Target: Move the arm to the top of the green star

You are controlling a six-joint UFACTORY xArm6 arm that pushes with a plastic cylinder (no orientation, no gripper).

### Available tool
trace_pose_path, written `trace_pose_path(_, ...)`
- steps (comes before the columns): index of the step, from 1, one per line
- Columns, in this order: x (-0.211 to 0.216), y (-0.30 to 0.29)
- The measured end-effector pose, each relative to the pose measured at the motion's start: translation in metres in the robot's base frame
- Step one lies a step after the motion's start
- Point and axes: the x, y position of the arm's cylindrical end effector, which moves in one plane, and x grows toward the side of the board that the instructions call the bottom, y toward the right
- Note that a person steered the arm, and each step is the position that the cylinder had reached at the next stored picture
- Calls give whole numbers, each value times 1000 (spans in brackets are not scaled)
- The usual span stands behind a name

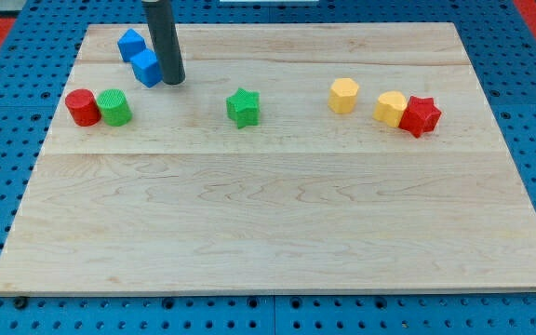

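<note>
The green star [243,107] lies on the wooden board [277,214], left of centre in the upper part. My tip [173,80] is up and to the left of it, well apart. The tip stands right against the right side of a blue block [145,68], which touches a second blue block [130,44] up and to its left.
A red cylinder [82,107] and a green cylinder [114,107] sit side by side at the left. At the right are a yellow block [343,96], another yellow block [391,108] and a red star [421,115] touching it.
</note>
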Motion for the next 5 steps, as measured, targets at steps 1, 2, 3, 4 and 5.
trace_pose_path(1, 2, 1)
trace_pose_path(2, 4, 1)
trace_pose_path(3, 7, 4)
trace_pose_path(4, 12, 24)
trace_pose_path(5, 12, 33)
